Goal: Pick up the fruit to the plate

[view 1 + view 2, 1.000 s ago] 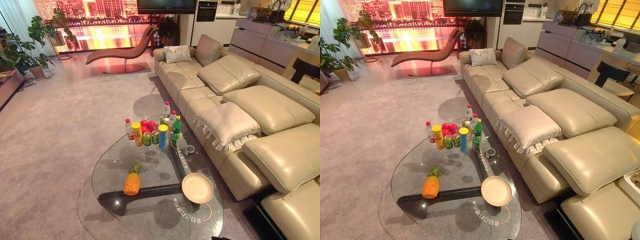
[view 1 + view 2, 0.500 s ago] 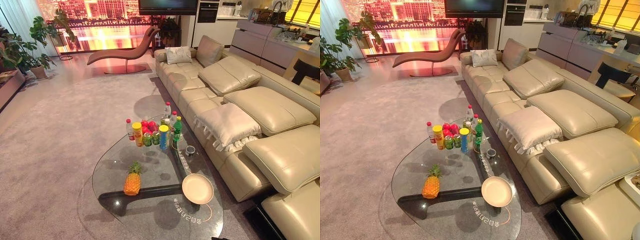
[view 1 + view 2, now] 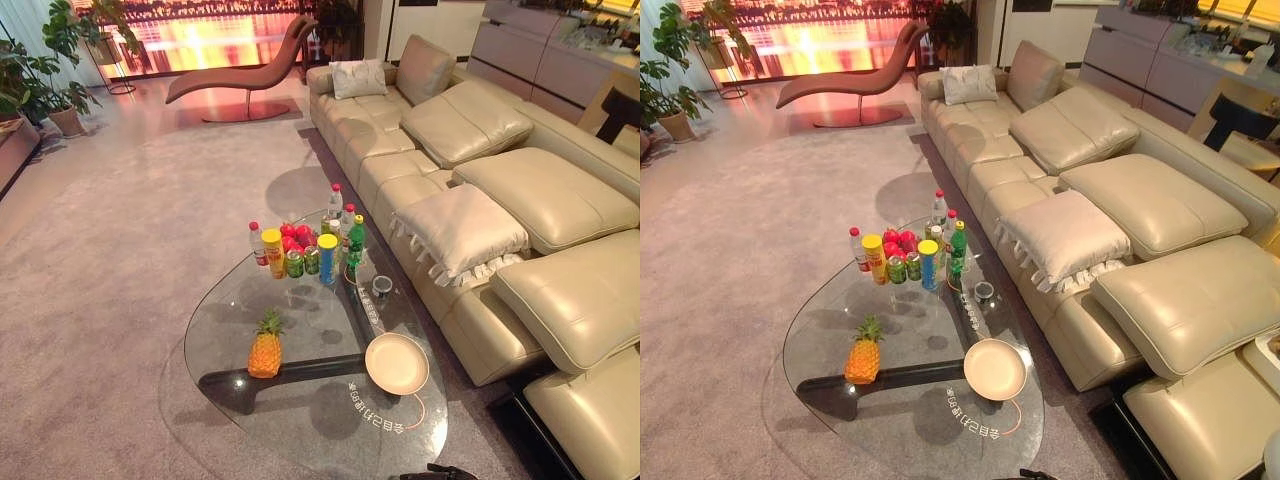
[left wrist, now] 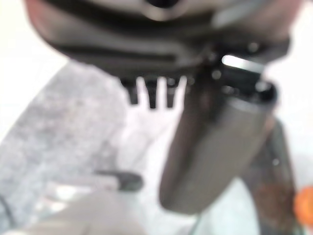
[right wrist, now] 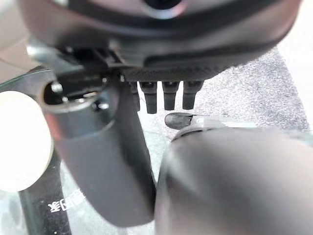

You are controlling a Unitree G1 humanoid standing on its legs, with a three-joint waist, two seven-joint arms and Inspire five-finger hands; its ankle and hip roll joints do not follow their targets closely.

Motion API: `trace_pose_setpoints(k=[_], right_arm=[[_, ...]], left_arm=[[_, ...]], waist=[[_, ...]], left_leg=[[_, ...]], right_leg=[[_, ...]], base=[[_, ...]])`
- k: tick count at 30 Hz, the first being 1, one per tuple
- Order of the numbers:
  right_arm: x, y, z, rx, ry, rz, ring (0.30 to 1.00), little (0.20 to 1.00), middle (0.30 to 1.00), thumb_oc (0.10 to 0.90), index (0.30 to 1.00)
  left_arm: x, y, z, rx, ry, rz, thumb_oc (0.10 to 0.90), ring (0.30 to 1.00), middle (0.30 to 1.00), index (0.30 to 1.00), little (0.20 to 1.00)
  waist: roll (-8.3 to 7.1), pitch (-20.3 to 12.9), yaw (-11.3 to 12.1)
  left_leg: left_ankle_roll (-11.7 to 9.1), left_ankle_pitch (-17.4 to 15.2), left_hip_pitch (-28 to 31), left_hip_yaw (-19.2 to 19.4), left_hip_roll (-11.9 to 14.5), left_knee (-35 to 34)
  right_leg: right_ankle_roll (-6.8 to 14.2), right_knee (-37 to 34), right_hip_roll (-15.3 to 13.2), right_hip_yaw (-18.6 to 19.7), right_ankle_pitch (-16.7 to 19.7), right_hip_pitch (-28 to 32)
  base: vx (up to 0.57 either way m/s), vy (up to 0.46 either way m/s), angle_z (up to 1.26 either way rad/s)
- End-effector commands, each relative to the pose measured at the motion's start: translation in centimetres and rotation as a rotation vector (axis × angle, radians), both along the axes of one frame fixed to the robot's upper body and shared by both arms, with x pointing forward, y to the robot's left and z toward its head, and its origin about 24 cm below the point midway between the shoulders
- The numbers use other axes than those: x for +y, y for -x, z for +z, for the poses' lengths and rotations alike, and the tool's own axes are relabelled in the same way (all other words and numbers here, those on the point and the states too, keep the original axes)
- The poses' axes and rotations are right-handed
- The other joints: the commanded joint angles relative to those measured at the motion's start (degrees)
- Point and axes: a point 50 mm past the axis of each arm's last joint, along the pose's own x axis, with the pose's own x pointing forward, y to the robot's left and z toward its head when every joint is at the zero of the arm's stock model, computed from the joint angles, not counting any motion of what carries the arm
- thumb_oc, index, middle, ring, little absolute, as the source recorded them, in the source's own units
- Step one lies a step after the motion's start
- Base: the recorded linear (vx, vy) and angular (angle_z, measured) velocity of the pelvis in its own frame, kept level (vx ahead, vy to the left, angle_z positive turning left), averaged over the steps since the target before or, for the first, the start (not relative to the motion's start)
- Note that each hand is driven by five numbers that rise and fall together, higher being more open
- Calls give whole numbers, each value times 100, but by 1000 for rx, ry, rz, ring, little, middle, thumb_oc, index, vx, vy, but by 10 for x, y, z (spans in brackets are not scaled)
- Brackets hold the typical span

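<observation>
With both hands hanging loose and empty, a clumsy reach could topple the pineapple before reaching the plate.

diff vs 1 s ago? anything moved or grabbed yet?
The left hand has moved a little, and so has the head camera: it tipped down, so the far end of the room slid out of view. On the glass table nothing has shifted: the pineapple stands where it was, left of the bare plate, with the red apples among the bottles and cans. The left hand and right hand hold nothing.
</observation>
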Motion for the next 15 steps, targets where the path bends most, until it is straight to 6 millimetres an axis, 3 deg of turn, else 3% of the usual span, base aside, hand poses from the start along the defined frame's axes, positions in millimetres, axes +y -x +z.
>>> trace_pose_setpoints(k=[1, 9, 11, 15], right_arm=[[-21, 13, 2, 85, 100, 18, 900, 900, 900, 800, 900], [-33, -8, 10, 8, 138, 23, 900, 900, 900, 800, 900], [-37, -20, 15, -43, 167, 39, 900, 900, 900, 800, 900], [-40, -29, 19, -83, 195, 36, 900, 900, 900, 800, 900]], left_arm=[[19, -49, 20, -189, -163, 4, 800, 900, 900, 900, 900], [27, -92, 44, -377, -281, -19, 800, 900, 900, 900, 900], [30, -114, 60, -477, -318, -9, 800, 900, 900, 900, 900], [31, -130, 73, -560, -349, -3, 800, 900, 900, 900, 900]], waist=[[-74, 426, -136], [-22, 828, -247], [-6, 1035, -289], [3, 1192, -317]], left_leg=[[291, -363, -217, -99, -565, 149], [293, -353, -598, -25, -547, 460], [294, -345, -782, -12, -564, 600], [288, -353, -918, 13, -587, 708]], right_leg=[[-225, 279, 454, -40, -407, -89], [-300, 599, 485, 58, -506, -466], [-341, 756, 506, 78, -558, -638], [-368, 846, 509, 71, -590, -758]], base=[[-41, 41, -1], [-87, 33, -2], [-91, 31, 0], [-24, 11, 1]])
